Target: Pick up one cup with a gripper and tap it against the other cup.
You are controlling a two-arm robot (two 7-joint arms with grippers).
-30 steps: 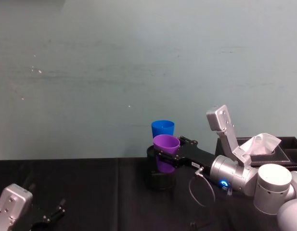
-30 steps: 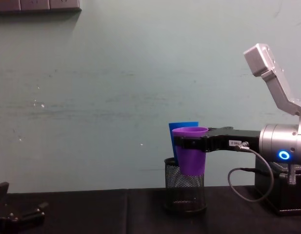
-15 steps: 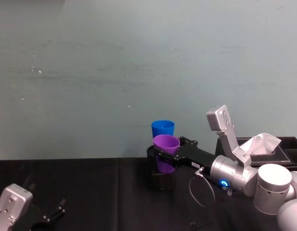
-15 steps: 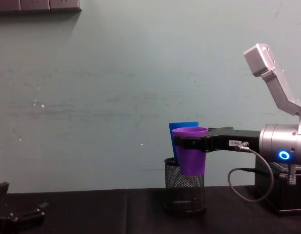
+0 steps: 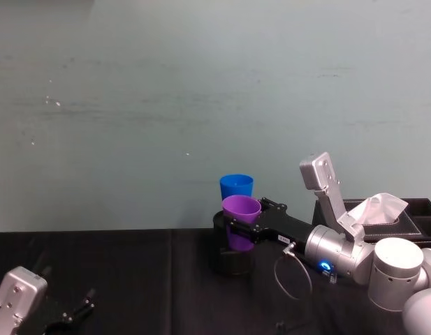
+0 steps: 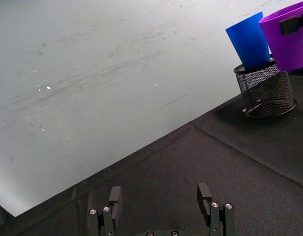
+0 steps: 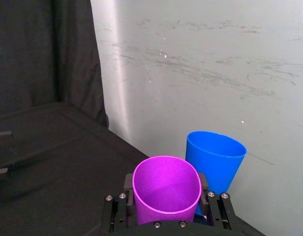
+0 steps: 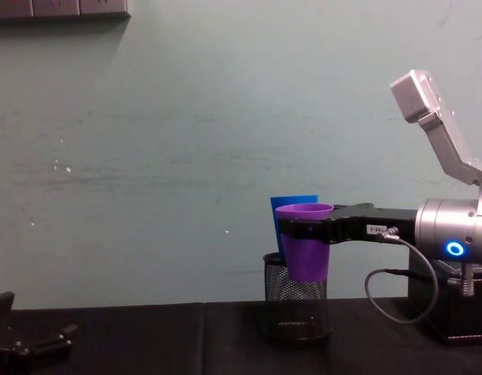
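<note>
My right gripper (image 5: 244, 229) (image 8: 301, 231) (image 7: 166, 196) is shut on the purple cup (image 5: 241, 221) (image 8: 305, 241) (image 7: 166, 188) (image 6: 289, 33), holding it upright in the air. Just behind it the blue cup (image 5: 236, 188) (image 8: 290, 211) (image 7: 214, 162) (image 6: 249, 40) stands tilted in a black mesh pen holder (image 8: 296, 305) (image 6: 264, 91) (image 5: 232, 262). The two cups are side by side and very close; I cannot tell whether they touch. My left gripper (image 6: 161, 199) (image 5: 77, 308) (image 8: 30, 344) rests open low at the near left, far from both cups.
A black cloth (image 5: 152, 279) covers the table against a pale green wall. A black tissue box (image 5: 383, 216) with white tissue stands at the right behind my right arm. A grey cable (image 8: 389, 293) loops below the right wrist.
The purple cup and right gripper hold the same place. The left arm has not moved at the lower left.
</note>
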